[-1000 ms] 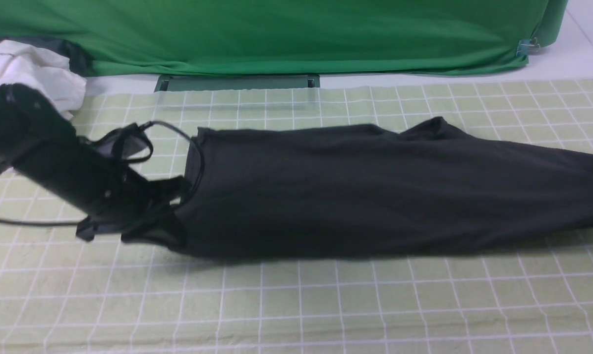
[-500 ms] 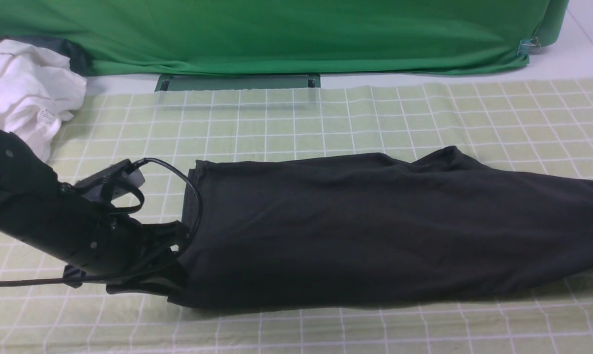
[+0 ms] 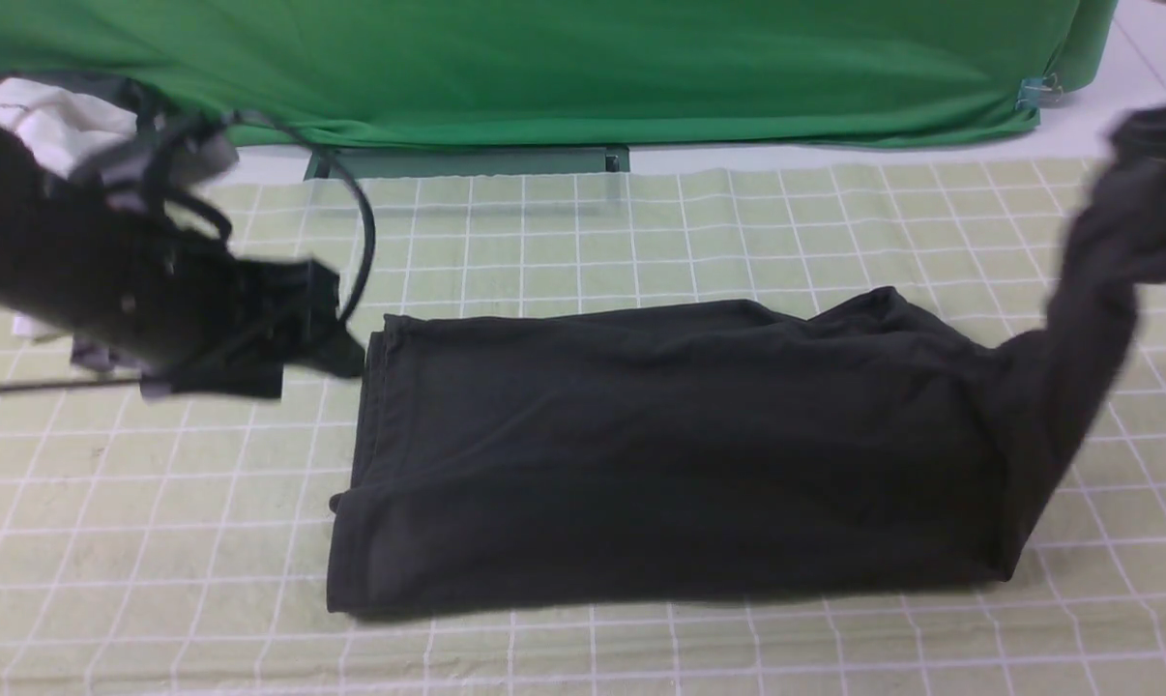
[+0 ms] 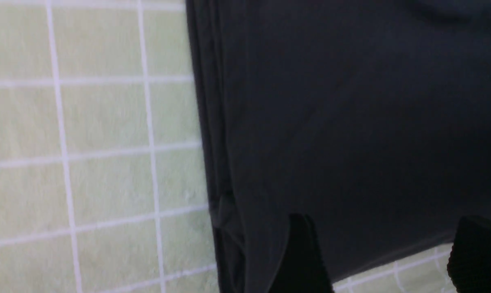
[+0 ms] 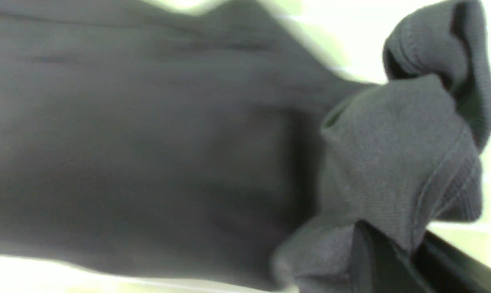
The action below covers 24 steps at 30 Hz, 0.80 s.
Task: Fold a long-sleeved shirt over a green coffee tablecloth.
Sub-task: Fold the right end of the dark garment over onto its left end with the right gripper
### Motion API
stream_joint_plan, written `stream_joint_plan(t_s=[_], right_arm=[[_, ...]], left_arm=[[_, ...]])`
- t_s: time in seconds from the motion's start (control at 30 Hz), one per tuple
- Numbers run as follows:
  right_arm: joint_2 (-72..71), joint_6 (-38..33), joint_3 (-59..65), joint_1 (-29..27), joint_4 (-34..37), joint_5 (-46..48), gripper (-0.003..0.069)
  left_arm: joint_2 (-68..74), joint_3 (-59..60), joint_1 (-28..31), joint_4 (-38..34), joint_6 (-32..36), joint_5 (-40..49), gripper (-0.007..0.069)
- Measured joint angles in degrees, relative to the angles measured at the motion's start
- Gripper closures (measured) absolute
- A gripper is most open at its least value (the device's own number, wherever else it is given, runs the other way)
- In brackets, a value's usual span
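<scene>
The black long-sleeved shirt (image 3: 660, 454) lies as a long folded band across the green coffee tablecloth (image 3: 641, 222), its left end flat. My left gripper (image 3: 336, 324) hovers just left of that end and above it. In the left wrist view the left gripper (image 4: 388, 244) is open, with nothing between the jaws and the shirt (image 4: 351, 114) below. The shirt's right end (image 3: 1095, 290) is pulled up towards the frame's right edge. In the right wrist view my right gripper (image 5: 412, 244) is shut on bunched shirt fabric (image 5: 396, 162).
A white garment (image 3: 51, 121) lies at the back left, partly behind my left arm. Deep green fabric (image 3: 544, 68) hangs along the back, with a dark green bar (image 3: 467, 161) below it. The left arm's cable (image 3: 363, 222) loops above the tablecloth.
My left gripper opened, let go of the shirt's left end, then rose almost straight up. The left end now lies flat. The shirt's right end has been lifted.
</scene>
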Motion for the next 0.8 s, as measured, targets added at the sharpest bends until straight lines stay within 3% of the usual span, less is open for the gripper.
stream_joint_plan(t_s=[0.2,0.37,0.53,0.8], right_arm=[[2.0,5.6,-0.4,18.5,0.9,-7.6,0.0622],[8.0,8.8,-0.7,30.4,2.2,-17.3,0.0622],[15.2,9.0,-2.1,36.3,6.9,-24.1,0.0622],[23.5,8.9,-9.3,39.4,9.1,-28.6,0.0622]], left_arm=[[0.9,-7.4,0.0,-0.5,0.0,1.2,0.0245],[2.2,-11.1,0.0,-3.7,1.7,2.1,0.0424],[2.5,-11.3,0.8,-4.3,2.1,3.3,0.0594],[2.5,-11.6,9.8,-7.3,2.2,9.9,0.0610]])
